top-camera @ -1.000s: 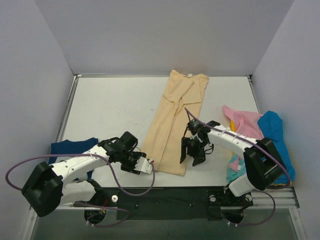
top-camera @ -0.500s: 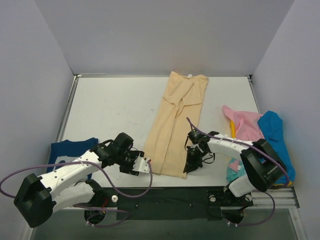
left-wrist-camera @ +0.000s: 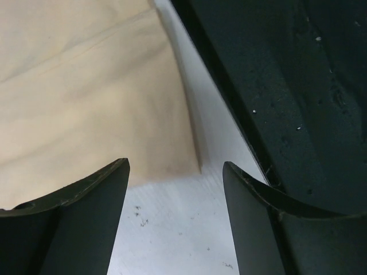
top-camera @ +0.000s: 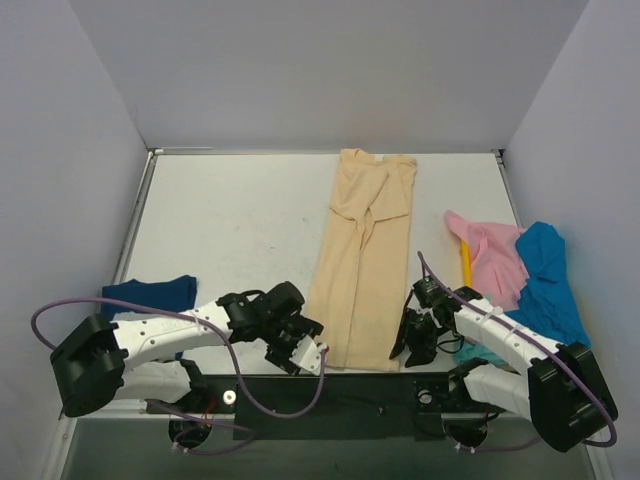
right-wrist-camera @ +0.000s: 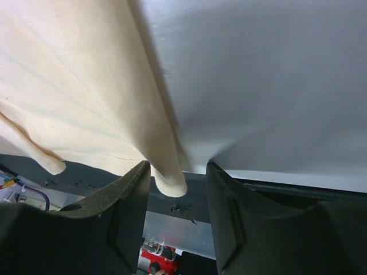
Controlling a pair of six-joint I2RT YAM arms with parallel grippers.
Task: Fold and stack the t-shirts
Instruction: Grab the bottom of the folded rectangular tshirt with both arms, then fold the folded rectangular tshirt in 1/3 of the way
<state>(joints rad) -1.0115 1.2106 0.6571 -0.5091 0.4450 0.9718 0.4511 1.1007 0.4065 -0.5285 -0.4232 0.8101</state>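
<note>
The tan t-shirt, folded into a long strip, lies from the back centre of the table to its near edge. My left gripper is open beside the strip's near left corner. That corner lies on the table just ahead of the gap between the fingers. My right gripper is open at the near right corner. A hanging fold of tan cloth sits between its fingers, against the left one. The navy t-shirt lies at the left. The pink, bright blue and teal t-shirts are heaped at the right.
The dark front rail runs just beyond the table's near edge, under both grippers. Grey walls close the left, back and right sides. A yellow stick-like thing lies by the pink shirt.
Both grippers have moved toward the near edge. The tan shirt has slid nearer and to the right and now lies straighter. The right arm has swung down toward its base.
</note>
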